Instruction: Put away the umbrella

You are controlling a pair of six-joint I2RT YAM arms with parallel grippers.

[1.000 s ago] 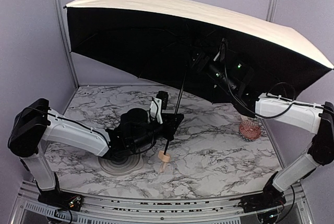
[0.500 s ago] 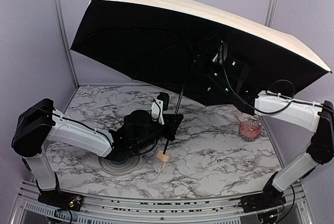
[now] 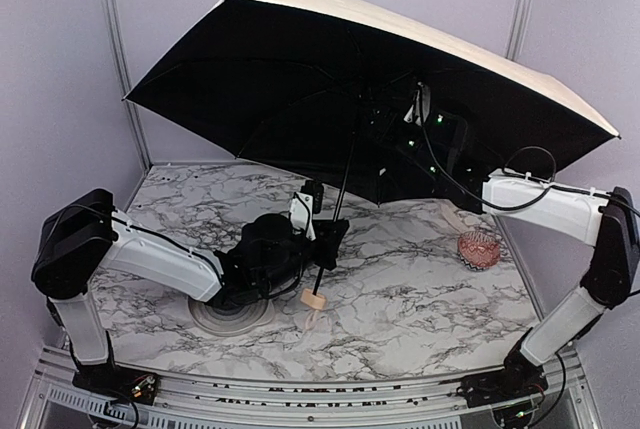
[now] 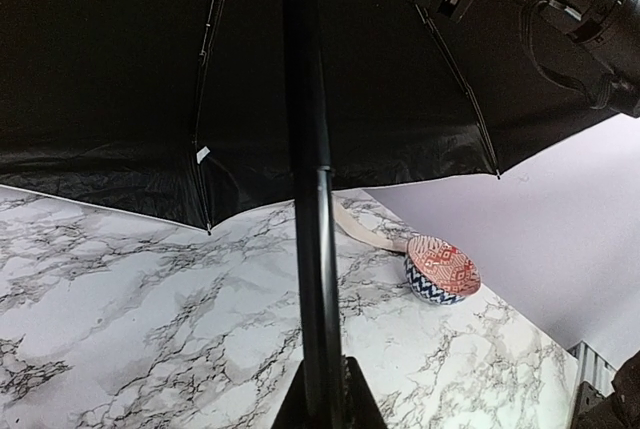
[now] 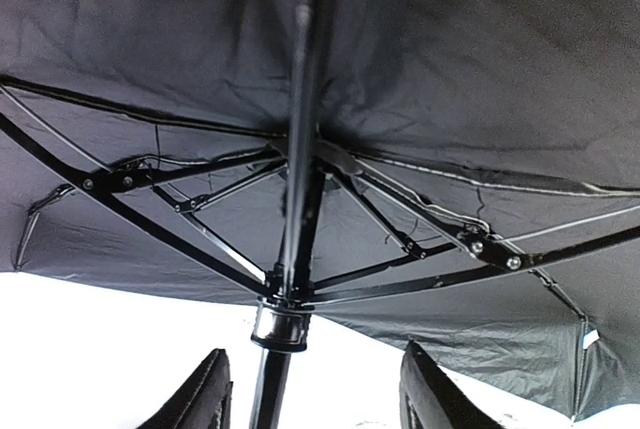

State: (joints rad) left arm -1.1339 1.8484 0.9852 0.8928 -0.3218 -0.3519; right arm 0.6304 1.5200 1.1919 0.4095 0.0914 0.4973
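Umbrella (image 3: 280, 89) first: from the top view it is wide open and held up in the air over the far part of the table (image 3: 420, 299). Its cloth is cream on the outside and black on the inside. It tips, with the right edge low. A thin black shaft (image 3: 340, 194) runs down to a small tan handle (image 3: 314, 299), which hangs just above the table. The left gripper (image 3: 326, 237) is closed tight on the shaft, near the handle. The right gripper (image 3: 392, 134) is up under the black cloth. The table looks like white marble with grey veins. A round grey disc (image 3: 232, 316) lies under the left arm. A little round bowl (image 3: 478, 248) sits on the right. The walls (image 3: 60, 49) are pale purple, with shiny metal posts (image 3: 112, 49).

From the left wrist view, the shaft (image 4: 312, 149) rises straight up out of the closed left gripper (image 4: 320, 411). The bowl (image 4: 442, 267) is red with a pattern inside and has blue and white zigzags outside. I cannot see anything in it.

From the right wrist view, thin metal ribs (image 5: 400, 219) spread out like spokes under the black cloth. The right gripper (image 5: 315, 369) has its fingers (image 5: 430, 394) wide apart, one on each side of the shaft (image 5: 300, 149), and it holds nothing.
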